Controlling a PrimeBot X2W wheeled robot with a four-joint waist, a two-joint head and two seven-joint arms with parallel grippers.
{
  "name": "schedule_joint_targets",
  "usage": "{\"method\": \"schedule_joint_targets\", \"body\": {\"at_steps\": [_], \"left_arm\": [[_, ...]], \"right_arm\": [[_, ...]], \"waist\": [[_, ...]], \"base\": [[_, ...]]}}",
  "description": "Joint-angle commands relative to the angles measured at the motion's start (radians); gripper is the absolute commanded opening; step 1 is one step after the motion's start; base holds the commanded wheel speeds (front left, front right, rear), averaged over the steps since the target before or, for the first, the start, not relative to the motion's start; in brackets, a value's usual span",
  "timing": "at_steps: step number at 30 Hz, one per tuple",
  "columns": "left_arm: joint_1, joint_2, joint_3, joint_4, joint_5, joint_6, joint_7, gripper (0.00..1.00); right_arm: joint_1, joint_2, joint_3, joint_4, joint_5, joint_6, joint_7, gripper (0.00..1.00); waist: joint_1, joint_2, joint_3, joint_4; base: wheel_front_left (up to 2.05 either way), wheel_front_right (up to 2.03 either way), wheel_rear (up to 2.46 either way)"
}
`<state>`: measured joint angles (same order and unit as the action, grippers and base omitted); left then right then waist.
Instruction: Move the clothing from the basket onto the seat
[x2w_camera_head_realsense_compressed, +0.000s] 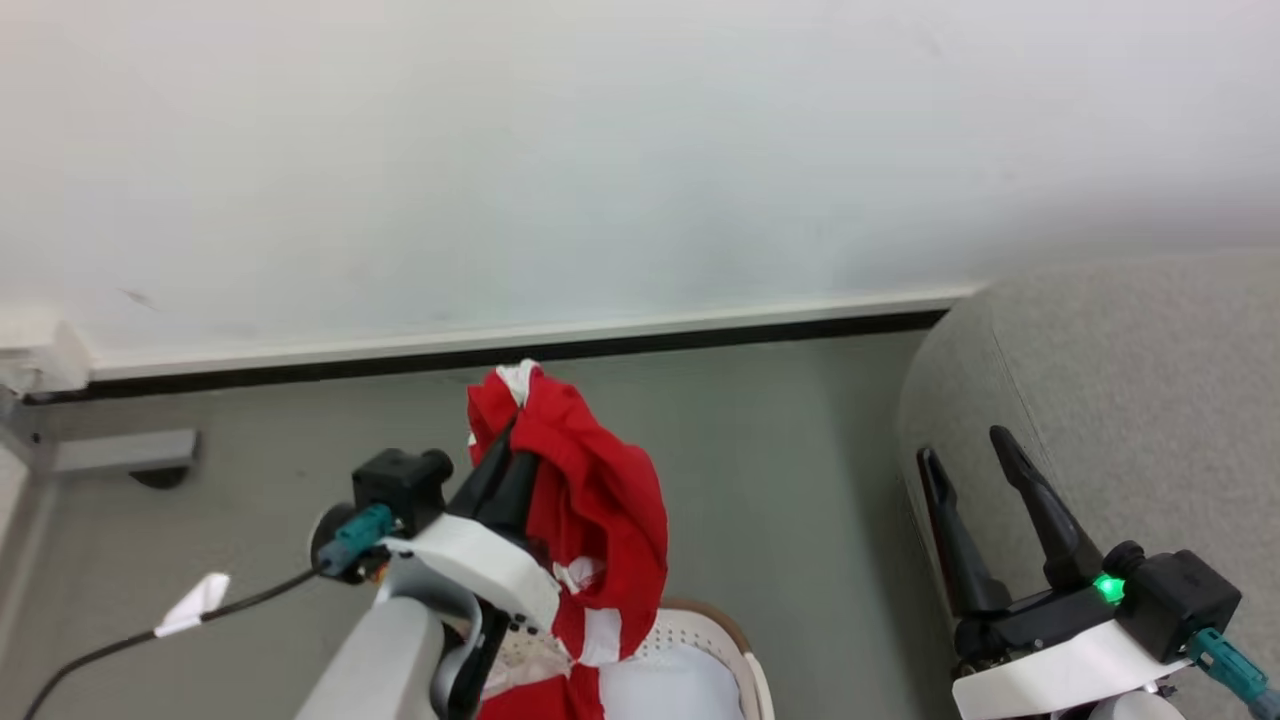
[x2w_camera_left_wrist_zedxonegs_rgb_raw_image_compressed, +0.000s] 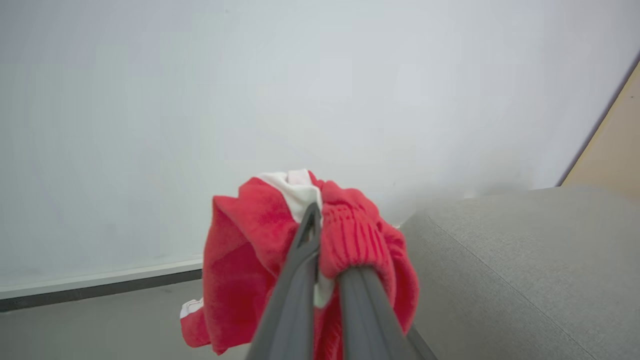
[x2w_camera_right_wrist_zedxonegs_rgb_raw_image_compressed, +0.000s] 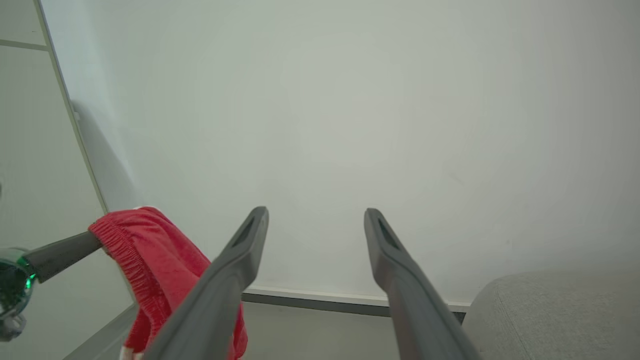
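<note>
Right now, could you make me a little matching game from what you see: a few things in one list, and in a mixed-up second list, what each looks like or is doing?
Things:
1. left gripper
2. right gripper
3. basket
4. sofa

States:
A. light grey, at the right
B. shut on the red garment
C. open, holding nothing
D. white, perforated, below the garment

Pairs: 1-B; 2-C; 3-D; 4-A
</note>
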<state>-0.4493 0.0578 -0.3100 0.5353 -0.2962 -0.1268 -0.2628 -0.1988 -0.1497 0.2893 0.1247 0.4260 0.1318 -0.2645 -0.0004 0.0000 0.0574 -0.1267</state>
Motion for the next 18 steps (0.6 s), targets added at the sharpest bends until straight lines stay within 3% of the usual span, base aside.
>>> {"method": "schedule_joint_targets", "body": {"at_steps": [1,18], "left_arm": [[-0.012,0.014,-0.001,-0.025,-0.014,-0.003,0.008,0.00],[0.042,0.050,0.007,-0.313,-0.055,0.037,0.116,0.00]], "right_arm": [[0.021,0.003,0.007,0.001,0.008,-0.002,0.000,1.00],[0.045,0.024,0.071,0.004,0.021,-0.002,0.000,1.00]], "waist": [[0.0004,0.0000,-0.033,0.024],[0.0004,0.0000,-0.079,0.023]], "base": [[0.00,0.00,0.00],[0.00,0.00,0.00]]}}
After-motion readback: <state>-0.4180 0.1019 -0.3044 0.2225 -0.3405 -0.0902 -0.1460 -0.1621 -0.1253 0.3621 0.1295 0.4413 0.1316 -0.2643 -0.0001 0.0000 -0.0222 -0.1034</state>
